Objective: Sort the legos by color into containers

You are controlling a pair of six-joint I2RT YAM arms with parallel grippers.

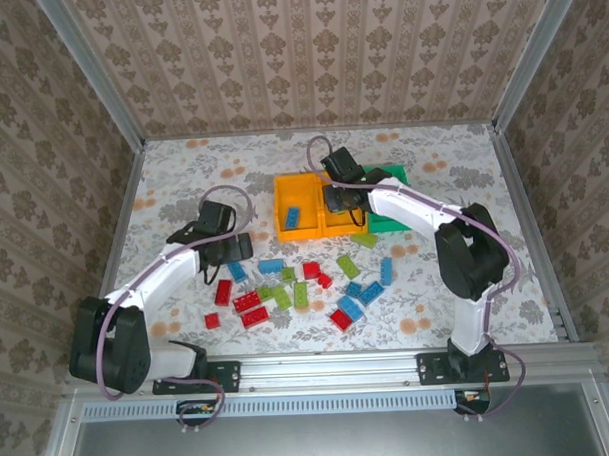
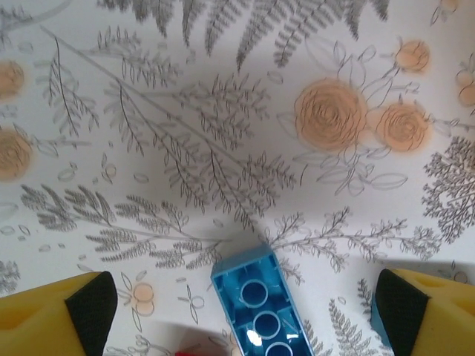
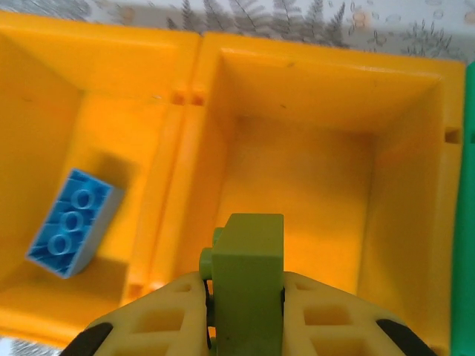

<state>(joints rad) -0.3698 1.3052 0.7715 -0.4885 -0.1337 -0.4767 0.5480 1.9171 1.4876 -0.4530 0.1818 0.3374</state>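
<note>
My right gripper is shut on a lime green lego, held above the middle orange bin, whose floor is bare. The left orange bin holds one blue lego. A green bin's wall runs along the right edge. From above, the right gripper hangs over the bins. My left gripper is open, low over the table, with an upside-down blue lego lying between its fingers, untouched. Several red, blue and green legos lie scattered in front of the bins.
The two orange bins and the green bin stand side by side at mid-table. The flowered tablecloth is bare behind and left of them. Metal frame posts and patterned walls enclose the table.
</note>
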